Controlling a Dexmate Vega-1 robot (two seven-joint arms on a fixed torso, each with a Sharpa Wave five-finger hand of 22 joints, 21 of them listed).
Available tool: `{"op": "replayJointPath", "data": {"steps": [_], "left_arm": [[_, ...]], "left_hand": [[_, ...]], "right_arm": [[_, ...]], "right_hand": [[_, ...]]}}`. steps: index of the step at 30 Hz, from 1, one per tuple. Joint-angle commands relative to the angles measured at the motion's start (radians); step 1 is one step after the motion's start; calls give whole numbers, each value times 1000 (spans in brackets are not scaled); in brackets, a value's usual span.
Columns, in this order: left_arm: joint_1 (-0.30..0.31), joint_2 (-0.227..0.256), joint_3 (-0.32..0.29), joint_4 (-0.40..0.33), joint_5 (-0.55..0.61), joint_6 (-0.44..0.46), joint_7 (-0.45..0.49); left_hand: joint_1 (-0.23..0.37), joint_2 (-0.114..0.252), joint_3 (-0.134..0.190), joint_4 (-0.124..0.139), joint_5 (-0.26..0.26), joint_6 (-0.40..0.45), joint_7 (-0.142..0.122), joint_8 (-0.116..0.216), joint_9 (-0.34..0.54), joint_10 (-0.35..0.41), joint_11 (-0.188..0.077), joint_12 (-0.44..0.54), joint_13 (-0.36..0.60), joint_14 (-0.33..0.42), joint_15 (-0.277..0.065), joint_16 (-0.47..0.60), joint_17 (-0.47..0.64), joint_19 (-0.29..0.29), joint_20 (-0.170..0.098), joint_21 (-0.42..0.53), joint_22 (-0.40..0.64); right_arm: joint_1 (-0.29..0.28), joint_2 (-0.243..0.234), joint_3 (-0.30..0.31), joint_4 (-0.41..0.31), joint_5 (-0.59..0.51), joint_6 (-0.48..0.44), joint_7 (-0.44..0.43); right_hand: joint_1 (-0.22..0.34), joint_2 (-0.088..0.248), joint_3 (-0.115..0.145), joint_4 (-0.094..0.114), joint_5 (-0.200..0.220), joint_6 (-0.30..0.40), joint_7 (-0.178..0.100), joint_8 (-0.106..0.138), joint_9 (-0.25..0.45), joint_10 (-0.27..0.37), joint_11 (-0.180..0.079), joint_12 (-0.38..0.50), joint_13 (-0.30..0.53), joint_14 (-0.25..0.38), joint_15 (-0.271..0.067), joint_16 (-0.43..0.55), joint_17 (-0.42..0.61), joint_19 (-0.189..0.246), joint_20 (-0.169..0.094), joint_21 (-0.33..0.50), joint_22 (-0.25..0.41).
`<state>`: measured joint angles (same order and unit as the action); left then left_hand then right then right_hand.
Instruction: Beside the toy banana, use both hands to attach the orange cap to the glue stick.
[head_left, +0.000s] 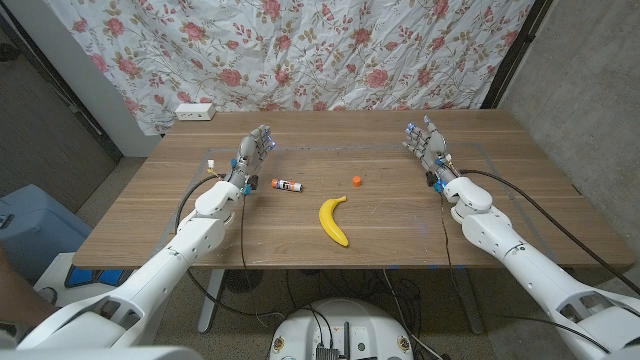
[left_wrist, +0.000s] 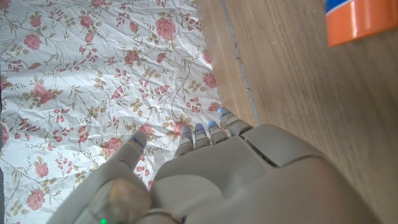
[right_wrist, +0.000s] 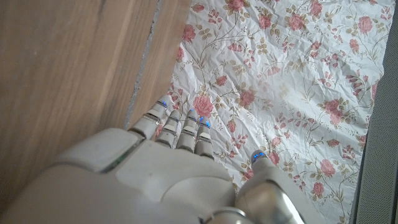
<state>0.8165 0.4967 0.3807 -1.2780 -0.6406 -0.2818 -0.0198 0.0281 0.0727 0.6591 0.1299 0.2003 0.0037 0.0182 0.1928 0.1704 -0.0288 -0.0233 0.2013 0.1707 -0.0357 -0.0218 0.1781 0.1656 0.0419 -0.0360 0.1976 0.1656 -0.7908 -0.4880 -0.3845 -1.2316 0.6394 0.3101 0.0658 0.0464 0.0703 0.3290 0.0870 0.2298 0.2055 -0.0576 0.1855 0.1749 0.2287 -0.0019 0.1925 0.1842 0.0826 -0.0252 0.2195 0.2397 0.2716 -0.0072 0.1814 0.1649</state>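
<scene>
Your left hand (head_left: 254, 152) and right hand (head_left: 427, 145) hold nothing, fingers wide. The glue stick (head_left: 287, 185), orange cap (head_left: 356, 181) and toy banana (head_left: 334, 219) lie mid-desk (head_left: 150, 215), apart.

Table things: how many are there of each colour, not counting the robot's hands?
Yellow: 1, the toy banana
Orange: 1, the orange cap
White with an orange end: 1, the glue stick
White: 1, the power strip at the far edge
Total: 4
</scene>
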Motion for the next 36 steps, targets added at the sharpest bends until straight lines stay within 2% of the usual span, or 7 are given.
{"op": "replayJointPath", "data": {"steps": [1,11,15,20,22,29,36], "left_arm": [[-36,3,18,2,24,54,18],[-24,56,25,-97,48,115,35],[-14,77,25,-127,62,123,40],[-4,108,25,-159,85,124,38],[3,121,22,-175,94,127,43],[16,159,17,-204,123,124,42],[17,193,19,-218,162,124,41]], "left_hand": [[6,94,11,-4,6,14,1,4,4,14,-3,7,5,6,-2,8,1,11,-36,3,3],[18,82,18,-28,2,32,-9,3,3,33,-13,8,5,19,-14,4,-1,19,-39,1,2],[31,68,21,-58,-3,56,-21,5,3,55,-21,10,5,33,-24,3,-2,29,-42,0,2],[42,63,24,-81,-7,74,-27,6,3,75,-34,12,5,47,-35,3,-3,34,-43,-2,1],[50,59,26,-99,-9,88,-31,7,3,93,-46,14,5,54,-43,3,-2,37,-45,-3,1],[62,54,28,-126,-12,106,-43,6,3,105,-51,12,5,57,-50,0,-2,39,-48,-6,1],[68,50,27,-143,-14,115,-53,5,3,115,-63,11,5,56,-57,-2,-2,35,-51,-9,1]], "right_arm": [[62,27,-15,115,-23,54,44],[42,33,-4,109,-23,85,23],[31,35,-1,99,-29,96,5],[18,22,-1,68,-37,83,-12],[15,17,-1,61,-44,81,-22],[3,10,1,46,-57,84,-44],[4,25,-1,66,-61,106,-50]], "right_hand": [[-3,2,4,0,4,6,3,4,2,9,3,5,4,8,0,5,3,5,-2,5,2],[-2,-3,3,-3,4,7,7,4,2,6,2,3,4,6,-2,2,0,4,-5,5,2],[-1,-3,4,-5,4,8,8,5,2,5,2,3,3,5,-4,1,-1,3,-6,4,1],[1,-2,5,-7,5,9,8,5,2,3,2,2,3,5,-3,-1,-3,2,-7,4,1],[2,-2,6,-7,5,9,8,5,2,3,2,1,3,6,-5,-1,-4,3,-7,4,1],[3,0,8,-9,5,12,8,5,2,4,1,2,3,6,-5,-3,-6,3,-9,4,1],[5,1,9,-11,6,9,6,4,2,1,0,0,3,6,-5,-4,-8,2,-10,4,1]]}}
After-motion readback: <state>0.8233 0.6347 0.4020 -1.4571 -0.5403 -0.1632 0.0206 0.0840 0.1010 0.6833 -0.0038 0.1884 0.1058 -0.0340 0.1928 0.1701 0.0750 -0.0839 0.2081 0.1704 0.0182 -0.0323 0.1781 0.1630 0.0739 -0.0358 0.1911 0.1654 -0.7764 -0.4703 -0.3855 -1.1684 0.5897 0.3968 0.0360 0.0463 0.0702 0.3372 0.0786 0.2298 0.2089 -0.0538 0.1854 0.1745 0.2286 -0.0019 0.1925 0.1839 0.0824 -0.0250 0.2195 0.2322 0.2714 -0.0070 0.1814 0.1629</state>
